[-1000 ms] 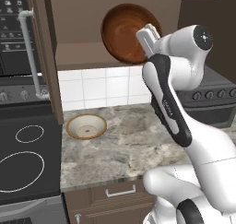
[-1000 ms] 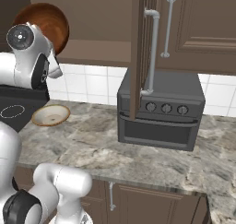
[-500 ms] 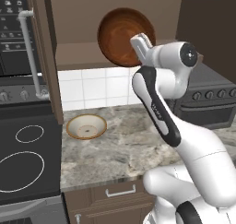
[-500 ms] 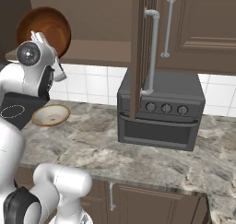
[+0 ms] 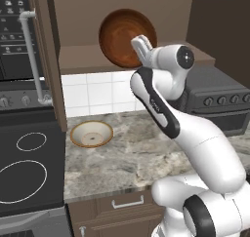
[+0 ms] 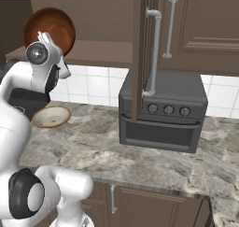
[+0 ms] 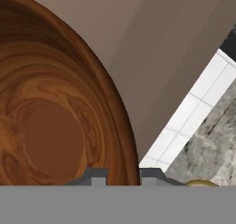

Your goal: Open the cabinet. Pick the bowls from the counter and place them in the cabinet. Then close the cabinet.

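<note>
Claw: gripper (image 5: 140, 42) pinched tight on the rim of the wooden bowl (image 5: 124, 36), one finger on each side of the rim in the hand view.
Wooden bowl: reddish-brown and shiny, tipped up on its edge with its inside facing the robot, held at the open cabinet (image 5: 97, 9), resting on the cabinet shelf (image 5: 85, 55).
Hand view: wooden bowl (image 7: 50, 112) very close, swirly brown grain, rim (image 7: 129, 140) running down between the finger tips (image 7: 96, 177).
Cream bowl: tan rim, white inside (image 5: 91, 133), sitting flat on the counter (image 5: 127, 158), below the cabinet and a bit left of the wooden bowl, near the white tile wall (image 5: 93, 92).
Cabinet doors: both swung open; left door (image 5: 46, 60) edge-on with its silver bar handle (image 5: 31, 55), right door (image 6: 140, 53) edge-on with its silver bar handle (image 6: 154, 53).
Toaster oven: black (image 6: 161, 111), on the counter, below the cabinet to the right, behind the right door.
Stovetop: black with white rings (image 5: 24, 167), touching the left end of the counter.
Drawer: brown with a short handle (image 5: 128, 203), under the front edge of the counter.
</note>
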